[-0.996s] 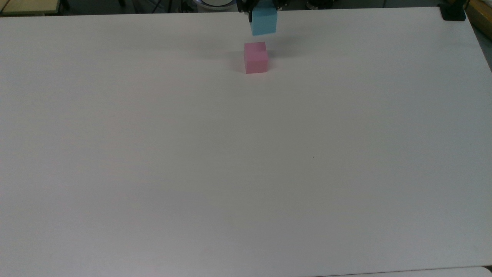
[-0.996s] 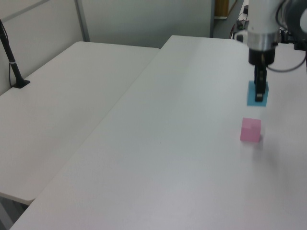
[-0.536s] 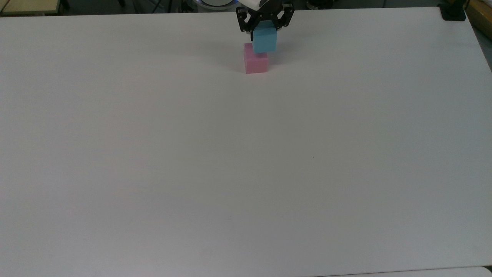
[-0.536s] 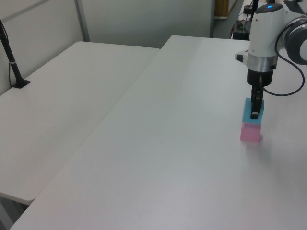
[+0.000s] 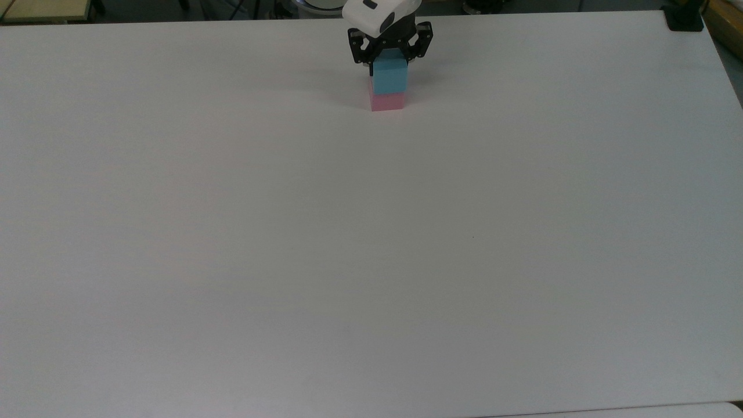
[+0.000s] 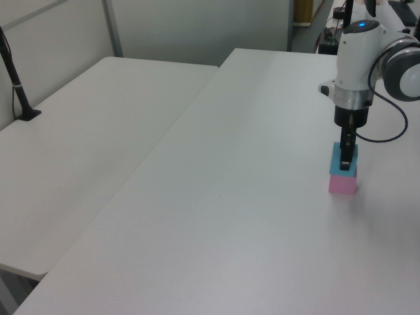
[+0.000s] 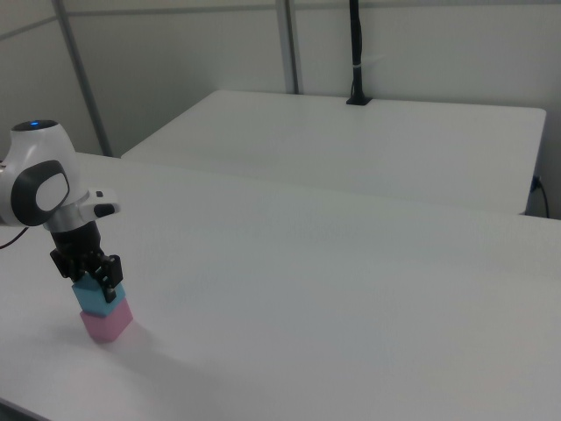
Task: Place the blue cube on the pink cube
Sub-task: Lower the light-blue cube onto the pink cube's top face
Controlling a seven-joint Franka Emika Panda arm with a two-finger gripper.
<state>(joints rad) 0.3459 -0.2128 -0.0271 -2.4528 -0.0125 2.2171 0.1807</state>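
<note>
The blue cube (image 5: 389,77) sits on top of the pink cube (image 5: 387,103), near the far edge of the white table (image 5: 371,244) in the top view. In the left view the same stack stands toward the left view's right side, the blue cube (image 6: 343,162) squarely over the pink cube (image 6: 342,184). In the right view the pair is low on the right view's left, blue cube (image 7: 95,298) above pink cube (image 7: 107,323), the blue one turned slightly against the pink one, as far as the angle lets one judge.

The gripper (image 5: 388,53) points straight down over the stack, its black fingers (image 5: 371,64) on either side of the blue cube and closed against it. The left view shows the gripper (image 6: 348,154) with one dark finger lying down the cube's near face. In the right view the gripper (image 7: 91,272) hangs from the white arm (image 7: 39,184), clamped on the cube's upper part.

A second white table (image 7: 351,145) stands just beside the first.
</note>
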